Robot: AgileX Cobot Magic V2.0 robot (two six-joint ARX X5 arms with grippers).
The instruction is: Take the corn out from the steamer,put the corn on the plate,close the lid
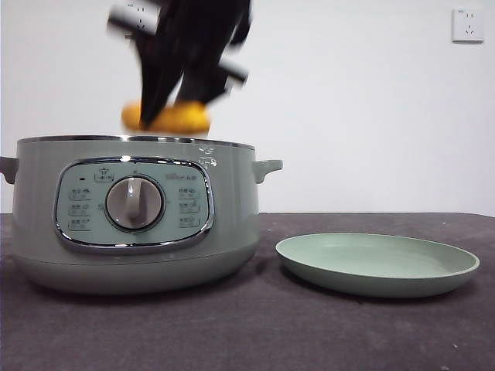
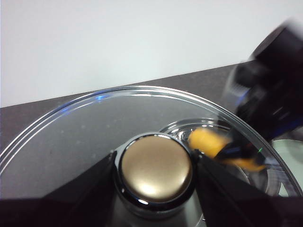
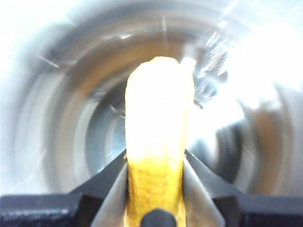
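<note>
The sage-green steamer (image 1: 131, 212) stands at the left, its top open. My right gripper (image 1: 166, 116) is shut on the yellow-orange corn (image 1: 166, 117) and holds it just above the steamer's rim; in the right wrist view the corn (image 3: 158, 142) sits between the jaws over the blurred pot interior (image 3: 71, 118). My left gripper (image 2: 155, 172) is shut on the lid's knob (image 2: 155, 169) and holds the glass lid (image 2: 71, 137) up, out of the front view. The corn (image 2: 208, 142) shows through the glass. The pale green plate (image 1: 377, 264) lies empty to the steamer's right.
A dark grey table (image 1: 255, 332) carries the steamer and plate. A white wall with a socket (image 1: 467, 25) is behind. The plate's edge (image 2: 291, 156) shows through the lid in the left wrist view.
</note>
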